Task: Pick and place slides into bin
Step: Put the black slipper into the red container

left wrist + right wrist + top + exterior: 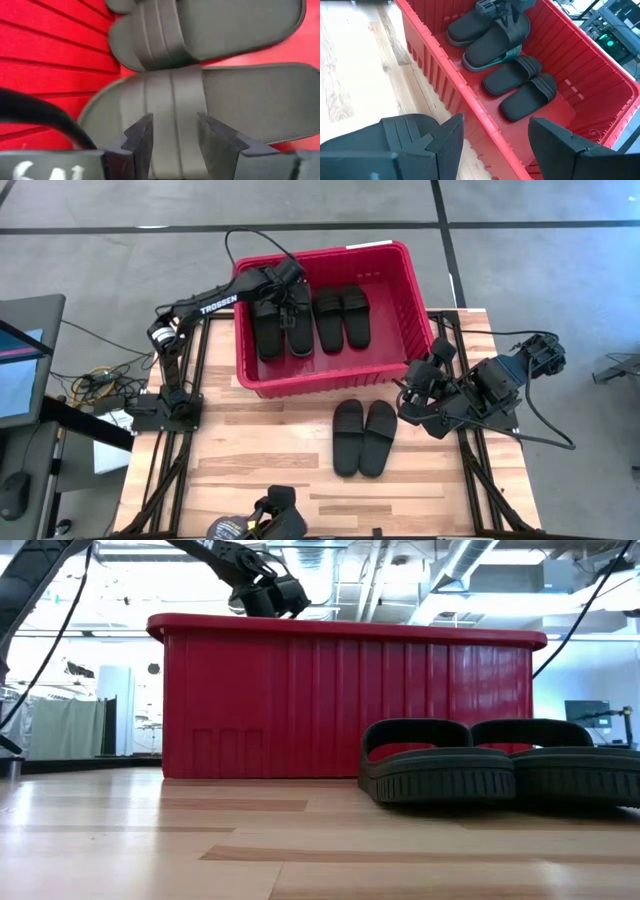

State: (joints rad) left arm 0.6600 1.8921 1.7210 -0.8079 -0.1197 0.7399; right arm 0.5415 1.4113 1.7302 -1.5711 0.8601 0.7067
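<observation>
Wooden tabletop (270, 450) still carried one black pair (363, 437) beside the bin (400, 365). Our left gripper (172, 135), fingers apart, hovered over slides (305, 315) already inside, apparently releasing; our right gripper (492, 135), spread empty, should next take that pair.

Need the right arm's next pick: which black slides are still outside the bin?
The pair of black rubber slides lying side by side on the wooden table, in front of the red plastic bin; the others lie inside it.

high view straight down; low view level at tabletop; both share bin (330, 375).
</observation>
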